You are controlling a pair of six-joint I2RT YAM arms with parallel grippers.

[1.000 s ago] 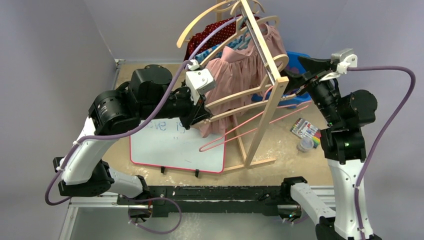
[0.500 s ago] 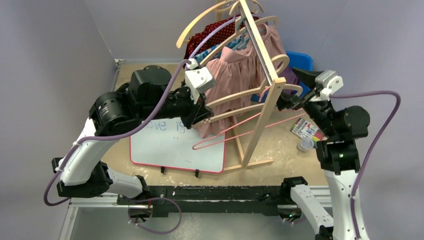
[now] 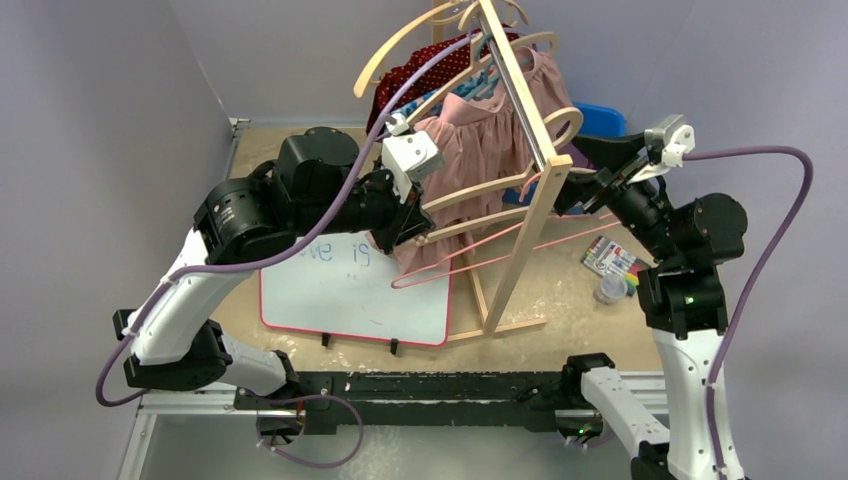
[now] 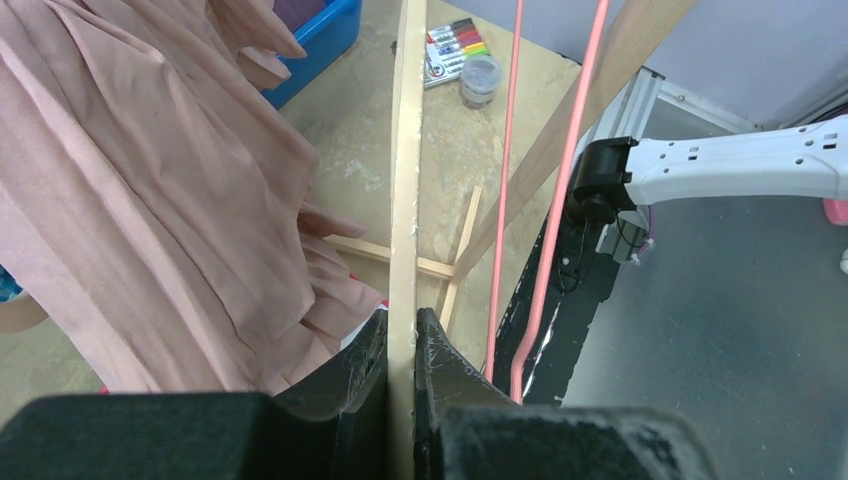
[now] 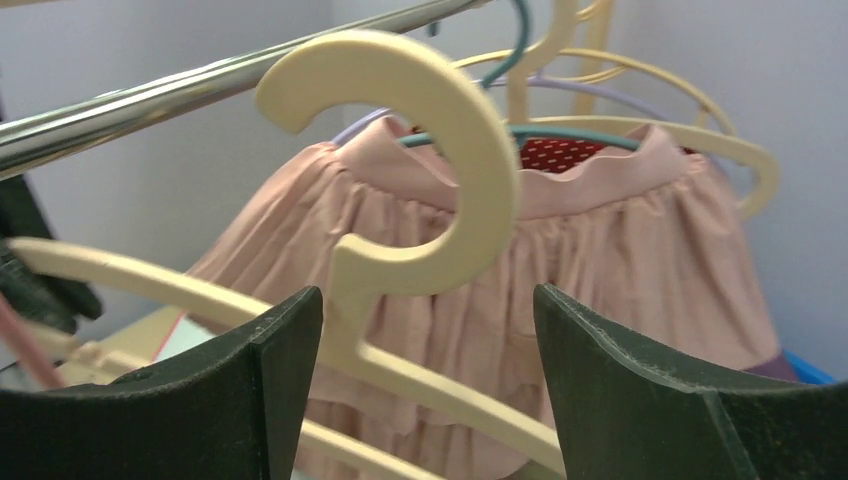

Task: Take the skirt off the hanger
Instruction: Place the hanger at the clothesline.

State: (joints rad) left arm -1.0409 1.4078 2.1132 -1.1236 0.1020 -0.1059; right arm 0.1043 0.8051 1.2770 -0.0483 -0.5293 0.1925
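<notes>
1. The left gripper (image 4: 402,320), above the whiteboard (image 3: 340,290), is clamped hard on one arm of the cream wooden hanger (image 4: 408,180). A pull along the bar could let it slide out of the pads.
2. The pink wire hanger (image 4: 505,180) runs just beside that bar. Any sideways sweep could snag it and drag it along.
3. The rack post (image 3: 525,240) stands between the two arms and narrows the way out.
4. The right gripper (image 5: 425,310) has its jaws wide apart on either side of the hanger's neck, gripping nothing. The hook (image 5: 440,120) sits close under the metal rail (image 5: 130,100) and could catch there if lifted.
5. The skirt (image 5: 600,270) hangs behind, its waistband over hangers on the rail. The near hanger looks bare, so I judge the wrong one may be in hand.
6. Farthest back is the dark red dotted garment. The marker box (image 3: 608,258) lies well clear on the right.
</notes>
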